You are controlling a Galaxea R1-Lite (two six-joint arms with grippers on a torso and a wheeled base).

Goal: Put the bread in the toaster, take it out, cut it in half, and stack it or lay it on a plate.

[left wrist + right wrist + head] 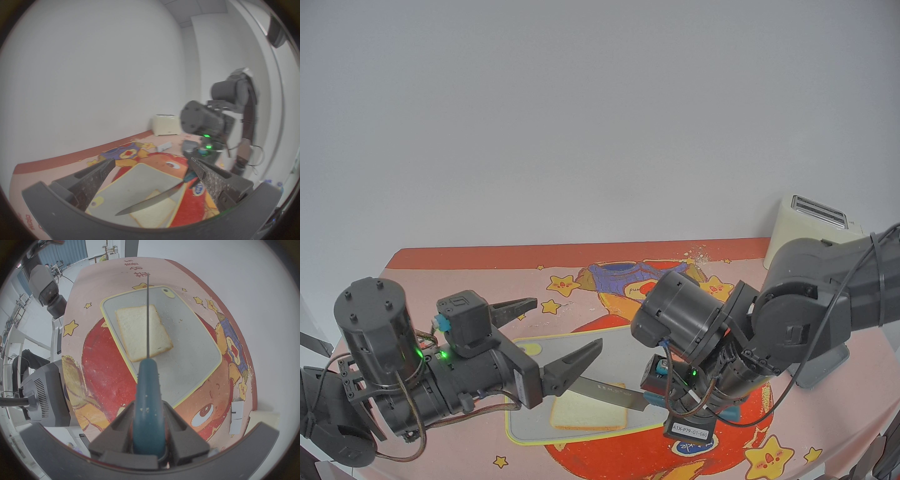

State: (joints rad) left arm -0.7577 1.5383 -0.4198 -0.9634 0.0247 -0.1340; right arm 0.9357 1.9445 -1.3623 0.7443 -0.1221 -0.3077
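One slice of bread (pixel 589 412): lies flat and uncut on the board (pixel 625 356), just ahead of the right hand (pixel 659 397) and under its blade. The board probably gives the cut a firm base.
Right hand: pressed together on the teal handle of the knife (pixel 609 392), gripping it from both sides.
Knife: juts straight out from the right hand's fingers, edge down, lined up across the middle of the bread. That line suits a cut into two even halves. I cannot tell whether the edge touches the crumb yet.
Left hand (pixel 565 325): spread wide and holding nothing. It hovers over the board opposite the right hand, with the knife tip reaching in below its fingers. It looks placed to steady the bread, though it touches nothing now.
Toaster (pixel 809 225): well behind the right hand, at the far corner of the surface (pixel 456 256), out of the way of the cutting.
Step in hand: the halving, as I judge it, with the blade aimed and the cut not yet made.
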